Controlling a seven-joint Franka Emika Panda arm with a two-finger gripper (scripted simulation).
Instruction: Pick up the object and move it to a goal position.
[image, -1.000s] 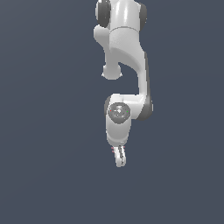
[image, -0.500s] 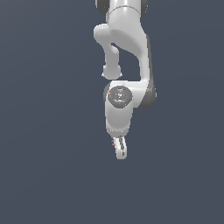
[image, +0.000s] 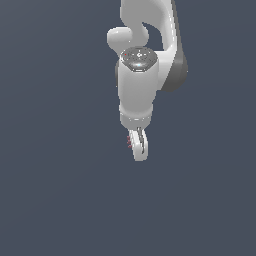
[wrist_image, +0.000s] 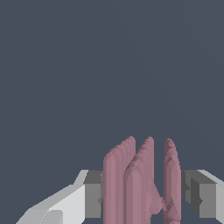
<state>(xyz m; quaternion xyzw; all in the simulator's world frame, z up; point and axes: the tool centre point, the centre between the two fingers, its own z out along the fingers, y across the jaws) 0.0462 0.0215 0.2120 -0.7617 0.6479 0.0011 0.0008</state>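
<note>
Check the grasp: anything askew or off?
Nothing stands out. In the wrist view the maroon object sits between the end effector pads, roughly centred. In the exterior view only thin pinkish stripes peek out beside the end effector.

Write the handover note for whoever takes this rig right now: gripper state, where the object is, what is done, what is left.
Gripper: shut on the maroon object, which sits between the grey finger pads in the wrist view.
Object: in the exterior view only a sliver of red shows beside the white fingers, below the arm.
Done: the object is grasped.
Left: carry it to the goal position. No goal marker shows in either view, so how far remains cannot be told.
</note>
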